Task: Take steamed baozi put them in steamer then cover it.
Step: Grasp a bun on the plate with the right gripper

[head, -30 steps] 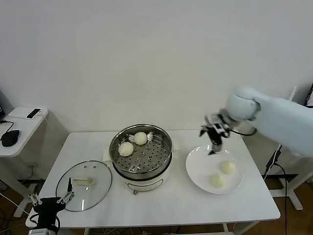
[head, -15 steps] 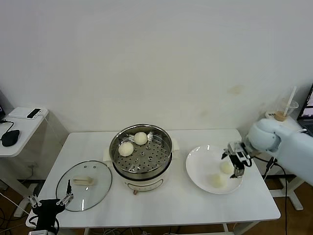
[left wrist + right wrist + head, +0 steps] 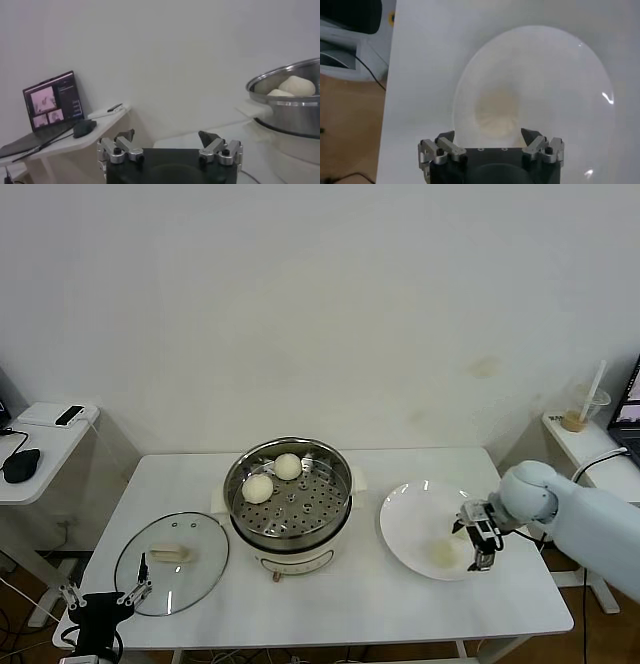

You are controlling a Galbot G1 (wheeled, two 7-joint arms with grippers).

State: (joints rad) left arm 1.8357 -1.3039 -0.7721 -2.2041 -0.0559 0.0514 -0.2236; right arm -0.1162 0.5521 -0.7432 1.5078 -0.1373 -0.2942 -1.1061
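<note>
The steel steamer point(image 3: 288, 502) stands mid-table with two baozi point(image 3: 257, 488) point(image 3: 288, 466) on its perforated tray. The glass cover point(image 3: 172, 562) lies flat on the table to its left. On the white plate point(image 3: 410, 529) one baozi point(image 3: 443, 552) shows; another is hidden behind my right gripper point(image 3: 482, 549). My right gripper point(image 3: 487, 134) is open, low over the plate point(image 3: 570, 90), with a baozi point(image 3: 496, 112) just beyond its spread fingers. My left gripper point(image 3: 100, 604) is open and empty, parked high near the table's front left corner. It also shows in the left wrist view point(image 3: 166, 135), with the steamer point(image 3: 295, 110) to one side.
A side table with a phone point(image 3: 68, 415) and a mouse point(image 3: 18, 466) stands at the left. Another side table with a drink cup point(image 3: 577, 414) stands at the right. A laptop point(image 3: 52, 102) shows in the left wrist view.
My right gripper has swung from above the plate's far edge to its right side and dropped low over it. It now hides one plate bun. The left arm has not moved.
</note>
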